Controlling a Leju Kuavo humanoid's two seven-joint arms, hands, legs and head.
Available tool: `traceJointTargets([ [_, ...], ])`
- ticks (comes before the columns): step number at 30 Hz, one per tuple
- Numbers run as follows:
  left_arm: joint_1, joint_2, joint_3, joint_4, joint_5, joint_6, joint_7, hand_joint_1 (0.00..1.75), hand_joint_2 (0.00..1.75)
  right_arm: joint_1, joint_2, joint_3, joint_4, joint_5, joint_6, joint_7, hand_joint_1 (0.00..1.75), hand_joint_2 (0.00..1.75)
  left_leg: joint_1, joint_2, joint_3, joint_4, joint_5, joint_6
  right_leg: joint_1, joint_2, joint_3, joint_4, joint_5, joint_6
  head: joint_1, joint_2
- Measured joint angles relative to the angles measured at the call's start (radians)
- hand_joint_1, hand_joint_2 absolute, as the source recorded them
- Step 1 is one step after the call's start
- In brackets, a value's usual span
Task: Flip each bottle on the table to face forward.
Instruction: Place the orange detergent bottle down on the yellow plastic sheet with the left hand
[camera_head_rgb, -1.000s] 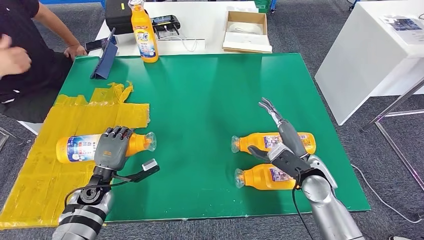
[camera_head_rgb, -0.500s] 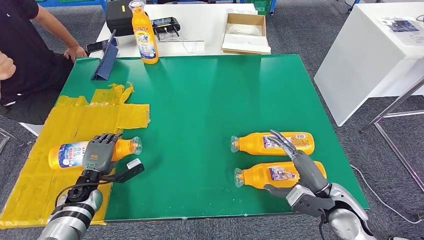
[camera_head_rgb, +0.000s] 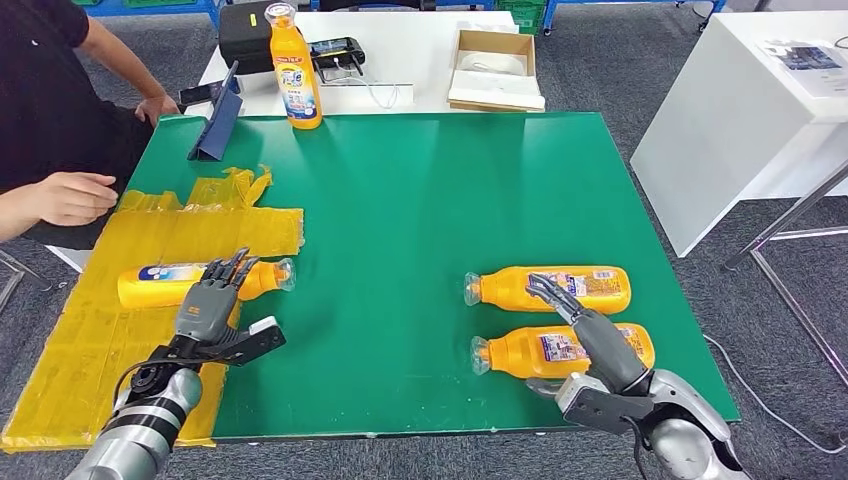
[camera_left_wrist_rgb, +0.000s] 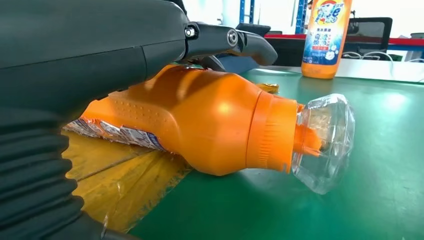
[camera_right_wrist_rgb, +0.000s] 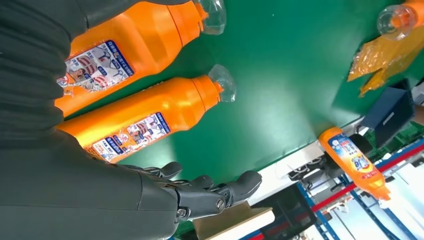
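Green matting covers the bench (camera_head_rgb: 400, 220), with yellow sheeting (camera_head_rgb: 150, 250) taped over its left side and a white table (camera_head_rgb: 400, 60) behind it. 4 orange bottles are present. 1 upright bottle (camera_head_rgb: 296, 68) stands at the far edge of the bench beside a blue folded stand (camera_head_rgb: 216, 128). 1 left bottle (camera_head_rgb: 170, 284) lies on the yellow sheeting, clear cap pointing right onto the green.

Left hand (camera_head_rgb: 207, 306): rests over the neck end of the left bottle, fingers (camera_head_rgb: 228, 270) extended across the orange body; the left wrist view shows them lying over the top of it. They are not clamped on it.

Right hand (camera_head_rgb: 600, 360): released, fingers (camera_head_rgb: 550, 292) spread and grasping nothing, held above the 2 right-side bottles. The far right bottle (camera_head_rgb: 550, 287) and near right bottle (camera_head_rgb: 520, 352) lie parallel and just beside each other, caps pointing left.

A person's hand (camera_head_rgb: 70, 196) rests at the left edge of the yellow sheeting.
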Motion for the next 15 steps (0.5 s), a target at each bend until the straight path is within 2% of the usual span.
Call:
traceJointTargets([
  [4,0.024,0.009,-0.001,-0.050,0.150,-0.128,-0.080,0.00,0.00,-0.019,0.000,0.010,0.020,0.000,0.000,0.001,0.00,1.75,0.000,0.000,0.000,0.000,0.000,0.000,0.000,0.000,0.000,0.000,0.000,0.000,0.000,0.000],
  [8,0.075,0.020,0.000,-0.141,0.463,-0.377,-0.177,0.00,0.00,-0.076,0.004,0.021,0.067,-0.001,0.001,0.003,0.00,1.75,0.000,0.001,0.000,0.000,0.000,0.000,0.000,0.000,-0.001,0.000,0.000,0.000,0.000,0.000],
  [11,0.125,0.027,0.000,-0.229,0.714,-0.539,-0.197,0.00,0.00,-0.119,0.008,0.030,0.108,-0.003,0.003,0.006,0.00,1.75,0.001,0.001,0.000,0.000,0.001,0.000,0.000,0.000,-0.002,0.000,0.000,0.000,0.000,0.000],
  [15,0.163,0.033,-0.001,-0.293,0.772,-0.579,-0.200,0.00,0.00,-0.148,0.013,0.042,0.138,-0.004,0.004,0.007,0.00,1.75,0.000,0.000,-0.002,0.000,0.002,0.000,0.000,0.000,-0.003,0.001,0.000,0.000,0.000,0.000],
])
